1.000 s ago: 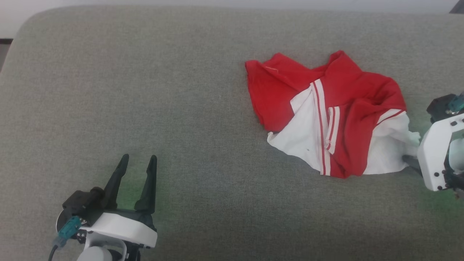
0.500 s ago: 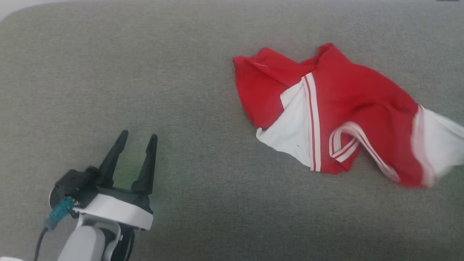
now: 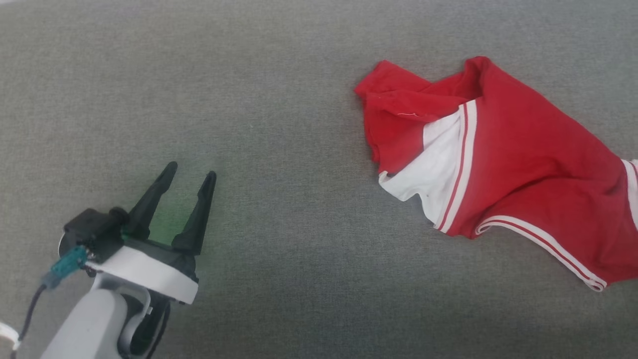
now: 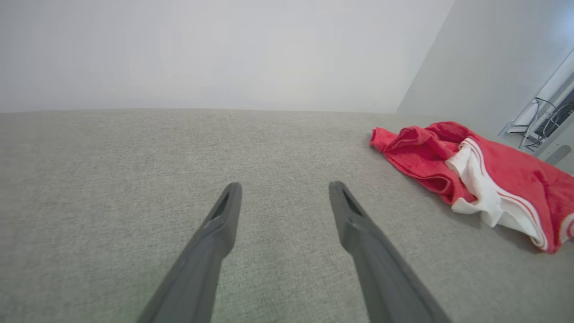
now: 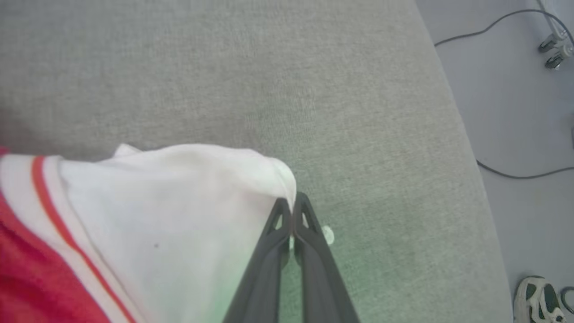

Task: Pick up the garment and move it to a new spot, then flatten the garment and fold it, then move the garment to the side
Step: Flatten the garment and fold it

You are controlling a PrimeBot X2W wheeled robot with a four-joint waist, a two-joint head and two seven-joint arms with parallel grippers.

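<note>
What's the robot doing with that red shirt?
It looks like it is starting to pick up the garment. The right gripper is pinched shut on one white sleeve, while most of the garment lies crumpled on the grey cushion. The left gripper is open and holds nothing, off to the side, apart from the garment.

Head view steep down on cushion point(image 3: 249, 99); left wrist low, facing wall point(image 4: 202, 54); right wrist close overhead; all share garment point(image 3: 523, 164).
</note>
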